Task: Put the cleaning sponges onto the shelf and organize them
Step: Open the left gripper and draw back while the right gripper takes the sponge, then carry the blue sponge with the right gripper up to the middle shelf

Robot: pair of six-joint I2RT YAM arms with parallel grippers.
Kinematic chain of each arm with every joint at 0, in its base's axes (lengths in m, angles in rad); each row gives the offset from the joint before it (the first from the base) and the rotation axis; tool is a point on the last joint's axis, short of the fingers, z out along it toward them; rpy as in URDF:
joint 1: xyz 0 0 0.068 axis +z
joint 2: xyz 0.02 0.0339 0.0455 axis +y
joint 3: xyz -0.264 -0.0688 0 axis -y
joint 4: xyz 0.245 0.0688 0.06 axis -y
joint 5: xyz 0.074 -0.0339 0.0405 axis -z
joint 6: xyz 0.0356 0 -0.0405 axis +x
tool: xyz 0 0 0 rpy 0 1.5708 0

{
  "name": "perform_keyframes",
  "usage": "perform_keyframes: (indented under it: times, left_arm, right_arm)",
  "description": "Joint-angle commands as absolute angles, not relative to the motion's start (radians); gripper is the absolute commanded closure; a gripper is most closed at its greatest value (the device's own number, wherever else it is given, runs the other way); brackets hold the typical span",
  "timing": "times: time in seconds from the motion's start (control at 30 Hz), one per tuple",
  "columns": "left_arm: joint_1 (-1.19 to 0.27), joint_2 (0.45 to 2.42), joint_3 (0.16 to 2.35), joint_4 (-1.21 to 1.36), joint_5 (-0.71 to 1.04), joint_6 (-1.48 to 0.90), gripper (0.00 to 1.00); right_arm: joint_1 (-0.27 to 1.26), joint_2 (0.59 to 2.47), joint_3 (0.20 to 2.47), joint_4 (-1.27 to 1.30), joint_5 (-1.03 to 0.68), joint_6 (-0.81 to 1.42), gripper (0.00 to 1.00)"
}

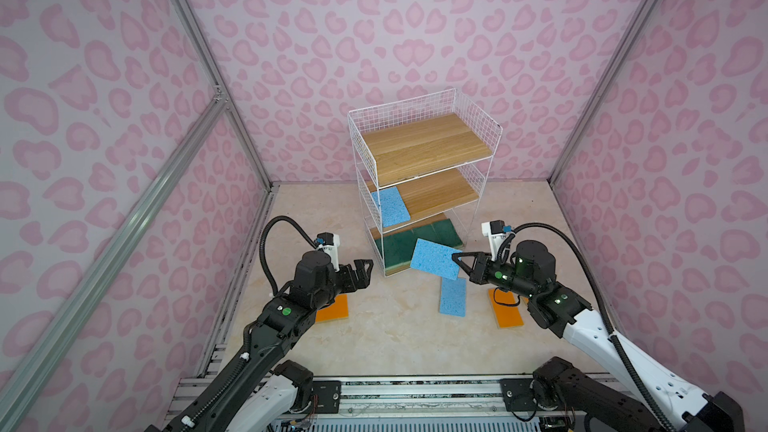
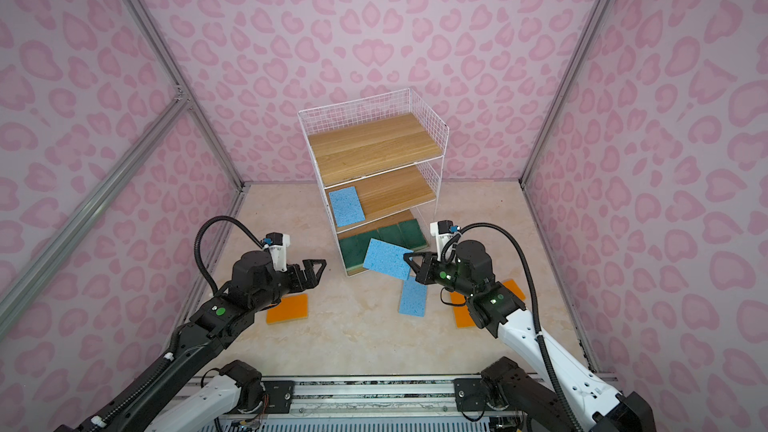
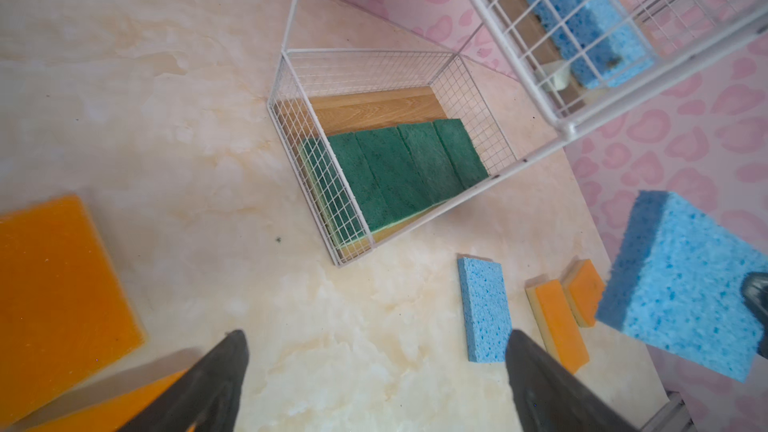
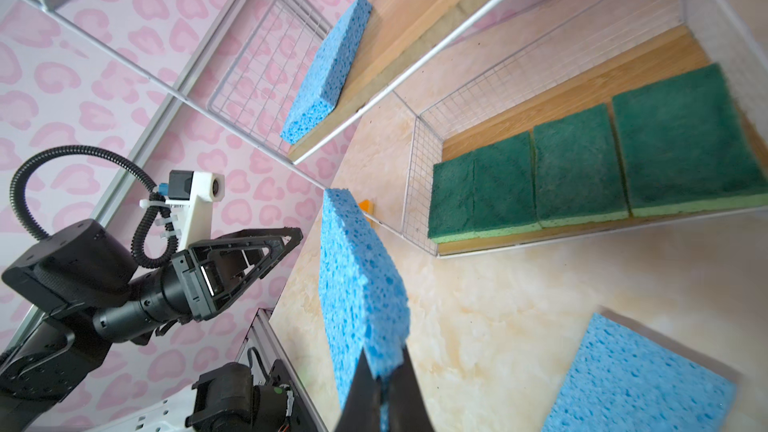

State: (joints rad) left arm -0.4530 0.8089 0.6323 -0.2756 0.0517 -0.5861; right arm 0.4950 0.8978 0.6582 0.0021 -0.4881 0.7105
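The shelf [image 1: 428,143] [image 2: 374,143] stands at the back, its top board bare. Several green sponges [image 1: 399,245] [image 3: 399,168] [image 4: 582,168] lie side by side on the bottom tier. One blue sponge [image 1: 388,207] [image 4: 328,72] lies at the left end of the middle tier. My right gripper [image 1: 457,257] [image 4: 380,361] is shut on another blue sponge [image 1: 434,259] [image 4: 357,276], held above the floor in front of the bottom tier. A third blue sponge [image 1: 452,297] [image 3: 484,309] lies on the floor. My left gripper [image 1: 365,270] [image 3: 376,334] hangs open and empty, left of the shelf.
An orange sponge [image 1: 332,308] [image 3: 54,292] lies on the floor under my left arm. Two more orange sponges [image 3: 561,326] [image 3: 584,288] lie under my right arm. Pink patterned walls enclose the marbled floor [image 1: 395,338] on three sides.
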Motion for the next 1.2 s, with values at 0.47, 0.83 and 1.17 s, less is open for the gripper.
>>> perform_keyframes:
  times: [0.47,0.83,1.17]
  left_arm:
    - [-0.451,0.78,0.588,-0.259,-0.03,-0.62,0.03]
    - [-0.451,0.784,0.556,-0.235,-0.03,-0.618,0.03]
    - [-0.451,0.79,0.53,-0.235,-0.019,-0.606,0.03]
  right_arm:
    - [0.49,0.797,0.784,-0.124,-0.145,0.795,1.0]
    - [0.548,0.885,0.858,-0.061,0.028,0.882,1.0]
    - [0.671,1.017,0.882,0.119,0.275,0.973,1.0]
